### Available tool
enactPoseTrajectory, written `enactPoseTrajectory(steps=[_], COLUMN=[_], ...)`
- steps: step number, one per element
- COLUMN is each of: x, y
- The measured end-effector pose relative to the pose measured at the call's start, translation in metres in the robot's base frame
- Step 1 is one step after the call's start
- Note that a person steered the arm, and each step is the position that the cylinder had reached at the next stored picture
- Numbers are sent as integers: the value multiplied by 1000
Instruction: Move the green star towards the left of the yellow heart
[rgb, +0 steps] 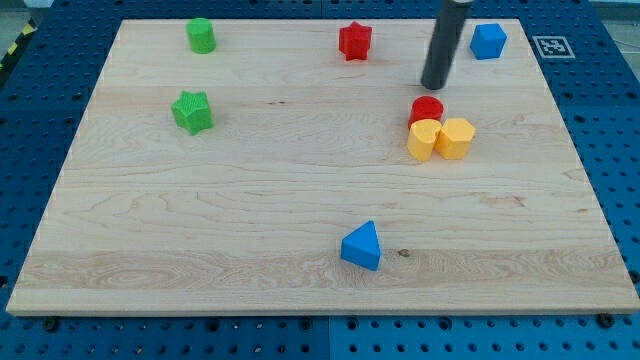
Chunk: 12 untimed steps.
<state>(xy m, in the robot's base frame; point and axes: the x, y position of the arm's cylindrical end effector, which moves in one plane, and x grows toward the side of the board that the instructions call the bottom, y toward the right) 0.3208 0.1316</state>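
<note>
The green star (192, 111) lies at the board's left, far from the other blocks. The yellow heart (423, 139) lies at the right of centre, touching a yellow hexagon (457, 137) on its right and a red cylinder (427, 109) above it. My tip (434, 85) is the end of a dark rod just above the red cylinder, apart from it, and far to the right of the green star.
A green cylinder (201, 35) stands at the top left. A red star (354, 40) lies at the top centre. A blue cube (488, 40) lies at the top right. A blue triangular block (362, 246) lies near the bottom centre. The wooden board (130, 250) is ringed by blue pegboard.
</note>
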Motion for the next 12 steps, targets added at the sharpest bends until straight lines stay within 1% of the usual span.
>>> enactPoseTrajectory(steps=[1, 2, 4, 5, 9, 10, 11, 12], x=[-18, -13, -13, -13, -13, 11, 45, 61], y=[-35, -70, -109, -139, -311, -322, -322, -322])
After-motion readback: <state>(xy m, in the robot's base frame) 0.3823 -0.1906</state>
